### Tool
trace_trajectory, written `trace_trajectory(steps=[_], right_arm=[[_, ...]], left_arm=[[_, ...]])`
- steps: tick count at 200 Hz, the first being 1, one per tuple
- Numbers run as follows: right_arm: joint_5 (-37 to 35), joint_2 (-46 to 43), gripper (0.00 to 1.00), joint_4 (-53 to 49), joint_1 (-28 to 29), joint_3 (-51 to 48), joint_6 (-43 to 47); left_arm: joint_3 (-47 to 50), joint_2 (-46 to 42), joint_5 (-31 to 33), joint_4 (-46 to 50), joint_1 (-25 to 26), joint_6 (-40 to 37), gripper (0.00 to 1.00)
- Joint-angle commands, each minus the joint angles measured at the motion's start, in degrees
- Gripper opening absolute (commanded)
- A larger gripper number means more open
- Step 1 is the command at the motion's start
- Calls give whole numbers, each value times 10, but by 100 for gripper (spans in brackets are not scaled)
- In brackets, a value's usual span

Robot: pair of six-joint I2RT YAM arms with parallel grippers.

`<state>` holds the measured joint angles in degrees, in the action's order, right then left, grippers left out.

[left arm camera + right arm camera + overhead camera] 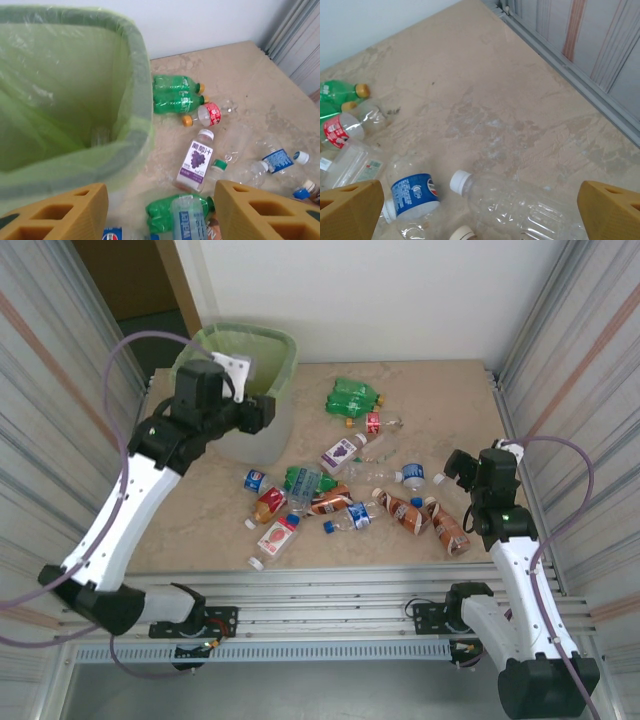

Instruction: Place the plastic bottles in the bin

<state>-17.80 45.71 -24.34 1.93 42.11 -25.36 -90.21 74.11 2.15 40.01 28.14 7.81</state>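
Plastic bottles (330, 503): strewn loose over the middle of the surface (440, 390), mostly in one cluster, two green ones lying apart toward the far wall. Bin (250, 332): at the far left corner, green bag folded over the rim. Low inside it, a faint clear shape (100, 136), too blurred to name.

Left gripper (160, 197): spread, nothing between the fingers, hanging just outside the bin's near right corner, above a green bottle (157, 216) partly covered by a clear labelled bottle (186, 220). Right gripper (480, 210): spread wide and empty, hovering well above a clear white-capped bottle (520, 207), with a blue-labelled bottle (415, 195) just beside it.

Probably a fresh pick on either side. For the right: drop straight down and straddle the white-capped bottle across its body, not at the cap. Keep off the blue-labelled neighbour to avoid dragging two at once. Close slowly, since crushed thin plastic is likely to give and then squirt sideways. Lift only once firmly pinched. For the left: take the clear labelled bottle on top first, not the green one beneath. Carry high enough to clear the rim and the loose bag. Release well inside, never on the edge.
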Motion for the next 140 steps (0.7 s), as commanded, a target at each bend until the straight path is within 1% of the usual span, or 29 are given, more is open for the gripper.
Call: trace_trajectory(steps=[1, 19, 36, 46, 61, 74, 81, 111, 140], right_arm=[[-26, -7, 98, -18, 4, 17, -22], [-30, -4, 98, -21, 4, 17, -30], [-30, -2, 98, -26, 4, 18, -40], [-31, -2, 98, -27, 5, 18, -42], [-33, 1, 98, -30, 5, 21, -46], [-31, 5, 98, -35, 5, 24, -47], [-31, 7, 98, -38, 5, 24, -47], [-27, 12, 98, -44, 5, 23, -47], [-33, 4, 98, -50, 5, 23, -48]], left_arm=[[51, -52, 79, -5, 36, 21, 61], [93, -75, 100, 1, 71, 49, 62], [138, -87, 126, -2, 112, 82, 67], [165, -89, 161, -10, 145, 93, 71], [193, -86, 219, -13, 198, 112, 73], [212, -80, 246, -20, 227, 134, 75], [224, -76, 242, -27, 232, 148, 76], [274, -35, 183, -69, 233, 189, 80], [277, 27, 173, -70, 233, 206, 87]])
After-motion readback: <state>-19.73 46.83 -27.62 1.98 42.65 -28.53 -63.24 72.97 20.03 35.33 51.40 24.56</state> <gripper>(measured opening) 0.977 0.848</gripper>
